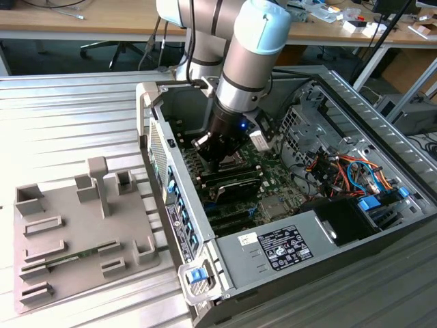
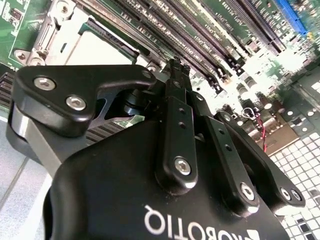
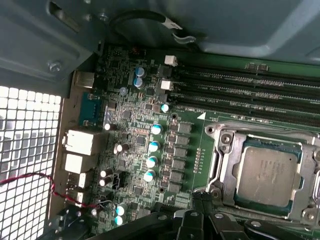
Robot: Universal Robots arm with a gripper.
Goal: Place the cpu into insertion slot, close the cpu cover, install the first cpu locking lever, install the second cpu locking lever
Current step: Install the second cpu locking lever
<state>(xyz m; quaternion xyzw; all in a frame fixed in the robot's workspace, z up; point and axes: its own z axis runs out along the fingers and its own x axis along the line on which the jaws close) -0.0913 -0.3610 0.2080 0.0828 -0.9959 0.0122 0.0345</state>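
The arm is reached down into the open case (image 1: 355,225), which lies on its side on the ribbed desk (image 1: 68,123), and the gripper (image 1: 220,156) is held low over the motherboard (image 1: 273,181). In the first wrist view the cpu (image 3: 267,176) is seen lying flat in the socket (image 3: 220,145), its dull silver top exposed and framed by the metal surround; it looks seated squarely, though full seating cannot be confirmed. In the second wrist view the fingers (image 2: 176,85) are seen drawn together to a narrow tip with nothing visible between them, so they are judged closed and empty, poised just above the board beside the socket and the memory slots (image 2: 210,30). The placing step is therefore judged done, and the closing of the cpu cover (image 3: 227,197) is taken as the step in hand; whether the cover is raised or already lowered cannot be told, since only a silvery frame edge is made out around the chip. For the cover to be closed, its free edge would need to be met by the closed tip and pressed down evenly over the chip, without the cpu being nudged or the pins beneath being strained
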